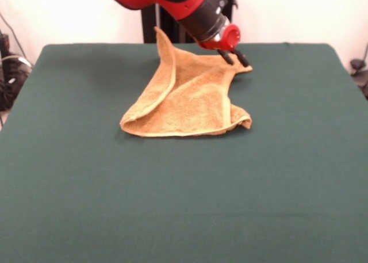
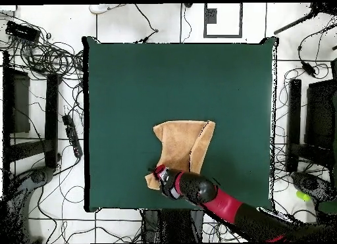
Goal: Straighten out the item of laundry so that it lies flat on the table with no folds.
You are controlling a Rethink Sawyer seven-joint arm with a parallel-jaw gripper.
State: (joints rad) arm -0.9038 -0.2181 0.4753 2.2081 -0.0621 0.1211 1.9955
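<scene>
The orange-tan towel (image 1: 184, 99) lies crumpled on the far half of the green table (image 1: 184, 205). Its left side is folded over on itself, and one corner points to the far side beneath the arm. A paler hem runs down its right part. My gripper (image 1: 234, 58) hangs from the red and black arm just above the towel's far right corner, with the two black fingers (image 1: 227, 56) apart and nothing between them. In the overhead view the gripper (image 2: 158, 170) sits over the towel's (image 2: 179, 144) lower left corner, and the arm hides part of the cloth.
Cables and equipment lie on the floor around the table (image 2: 131, 77). The robot's pedestal (image 1: 150, 21) stands behind the table's far edge.
</scene>
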